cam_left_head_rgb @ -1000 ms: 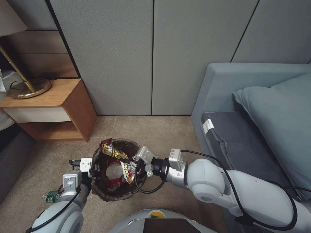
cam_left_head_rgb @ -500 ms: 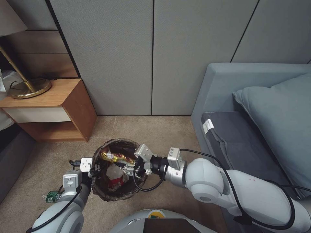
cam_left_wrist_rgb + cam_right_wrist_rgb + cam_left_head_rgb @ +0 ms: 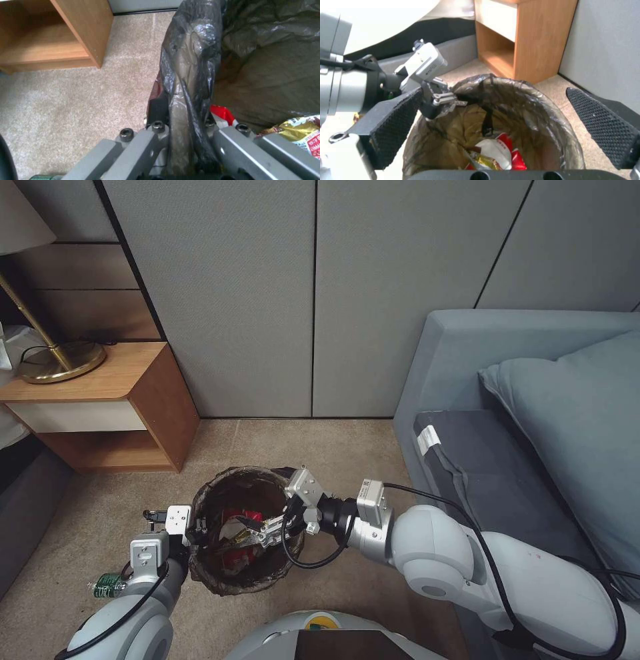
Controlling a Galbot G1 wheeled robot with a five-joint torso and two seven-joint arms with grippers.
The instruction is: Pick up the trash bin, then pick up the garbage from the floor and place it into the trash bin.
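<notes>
Now, going left to right, our left gripper (image 3: 195, 532) clamps the rim of the trash bin (image 3: 220, 580), held above the carpet (image 3: 347, 453), while our right gripper (image 3: 257, 527) hangs over the mouth with its pads (image 3: 603, 125) spread. The gold wrapper (image 3: 483, 161) it held a second ago lies inside among red packets (image 3: 515, 156), so that piece looks delivered. A green bottle (image 3: 105, 584) remains half hidden behind our left arm.

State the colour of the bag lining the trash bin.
Dark brown-black and see-through; the trash bin's liner shows best in the right wrist view.
</notes>
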